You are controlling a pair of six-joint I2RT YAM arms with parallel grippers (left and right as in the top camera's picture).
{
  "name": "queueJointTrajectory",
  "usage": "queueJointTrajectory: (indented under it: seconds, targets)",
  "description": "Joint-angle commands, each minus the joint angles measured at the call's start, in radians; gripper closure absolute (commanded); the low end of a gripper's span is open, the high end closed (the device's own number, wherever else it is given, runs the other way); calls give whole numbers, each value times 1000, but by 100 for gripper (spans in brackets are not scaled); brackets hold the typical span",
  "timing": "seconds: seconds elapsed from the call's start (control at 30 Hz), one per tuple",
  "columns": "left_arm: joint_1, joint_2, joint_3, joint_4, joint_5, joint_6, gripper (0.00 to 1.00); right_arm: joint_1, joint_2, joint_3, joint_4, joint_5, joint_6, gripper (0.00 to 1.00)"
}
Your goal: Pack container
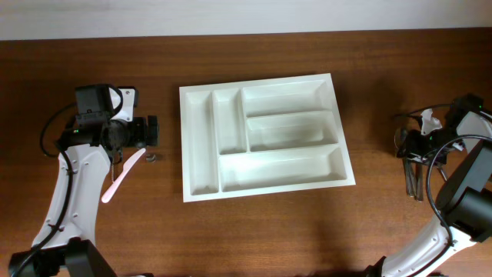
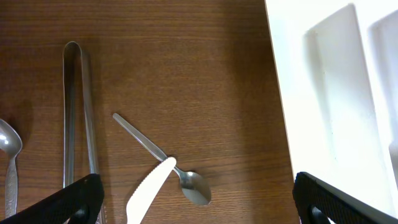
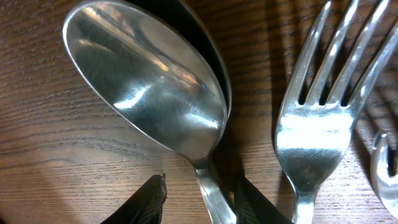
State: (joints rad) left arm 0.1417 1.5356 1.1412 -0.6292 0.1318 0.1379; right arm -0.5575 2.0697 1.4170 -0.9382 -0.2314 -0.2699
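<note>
The container [image 1: 277, 169], a white cutlery tray with five empty compartments, lies mid-table; its edge [image 2: 329, 106] shows in the left wrist view. My left gripper [image 1: 150, 131] hangs left of it, open wide [image 2: 196, 199] above a small metal spoon [image 2: 163, 155] and a white plastic knife [image 2: 149, 193]. My right gripper [image 1: 411, 146] is low over a cutlery pile at the far right. Its fingers [image 3: 146, 202] stand on either side of a large spoon's [image 3: 149, 87] handle, with a gap on the left side. A second spoon lies under it.
Metal tongs [image 2: 78, 112] and another spoon [image 2: 9, 155] lie left of the small spoon. A fork [image 3: 323, 112] sits beside the large spoon, with another fork [image 3: 385, 168] at the frame edge. The plastic knife [image 1: 123, 173] lies near the left arm.
</note>
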Motion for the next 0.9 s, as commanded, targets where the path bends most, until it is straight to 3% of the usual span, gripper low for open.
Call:
queueJointTrajectory:
  seconds: [0.0, 0.67, 0.87]
  targets:
    - [3, 6, 19, 0, 18, 17, 1, -5, 13, 1, -3, -26, -11, 62]
    - [3, 6, 19, 0, 18, 17, 1, -13, 1, 60, -45, 29, -14, 62]
    - [3, 6, 19, 0, 18, 17, 1, -20, -3, 62, -76, 34, -24, 58]
